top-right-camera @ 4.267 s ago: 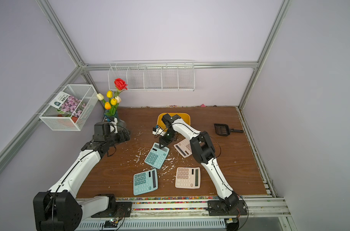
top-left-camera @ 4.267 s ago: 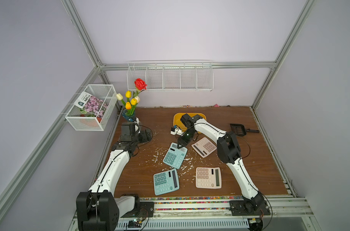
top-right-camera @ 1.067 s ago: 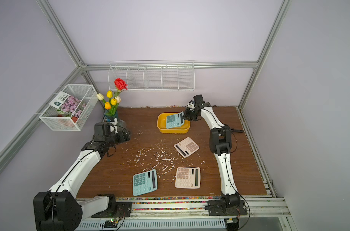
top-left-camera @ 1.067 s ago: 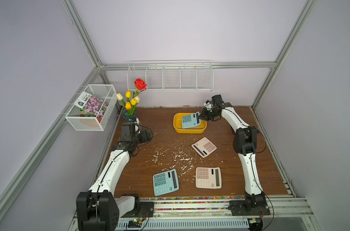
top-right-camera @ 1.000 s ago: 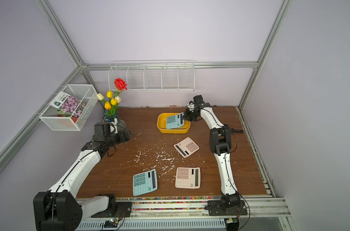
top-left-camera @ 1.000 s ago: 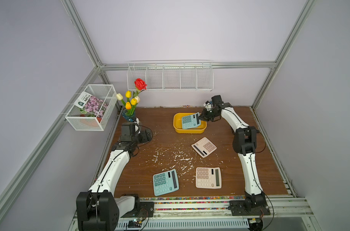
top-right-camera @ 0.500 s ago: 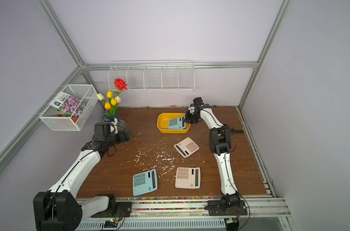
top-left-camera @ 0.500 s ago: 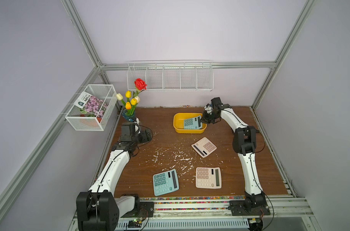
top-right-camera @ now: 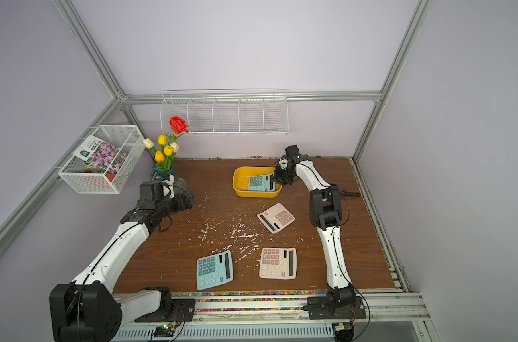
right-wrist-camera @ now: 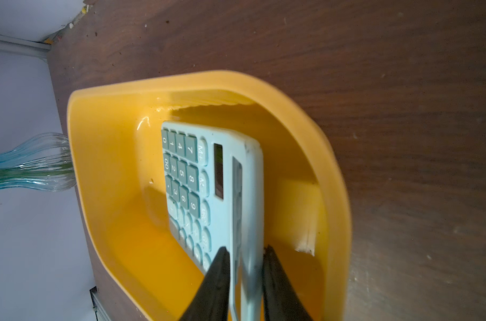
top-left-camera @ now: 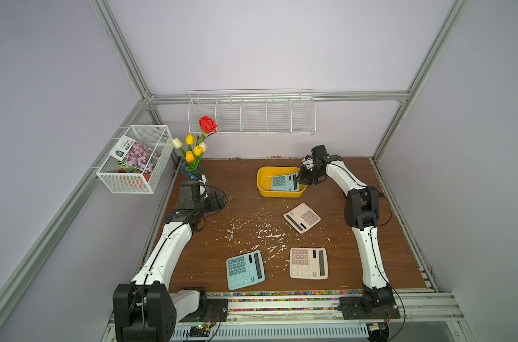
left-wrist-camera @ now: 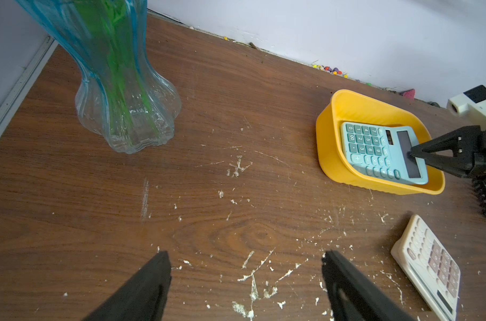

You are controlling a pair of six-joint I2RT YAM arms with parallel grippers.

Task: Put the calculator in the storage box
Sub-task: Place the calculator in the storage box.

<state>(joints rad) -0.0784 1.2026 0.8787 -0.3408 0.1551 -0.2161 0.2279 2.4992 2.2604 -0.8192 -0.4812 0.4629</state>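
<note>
A brown wooden worktop in a pale-walled, metal-framed cell carries two white robot arms. On the back wall, above and beyond the right gripper, hangs a long white wire rack. On the side wall, above the left gripper, hangs a white mesh basket. A clear blue-tinted vase of red, yellow and white flowers stands just beside the left gripper, on the side nearer the back wall. The yellow storage box sits on the worktop directly under the right gripper and well apart from the left one. Inside it the blue calculator lies keys up and tilted, its display end raised toward the right gripper. That gripper is clamped on the display end, a black finger on each face of the edge, both looking to touch it. The left gripper hovers over bare wood with its jaws spread wide and nothing between them. Three more calculators lie flat on the robot's side of the right gripper: a pink tilted calculator nearest, then a pink square-set calculator and a second blue calculator side by side. White flecks are scattered between the two grippers.
</note>
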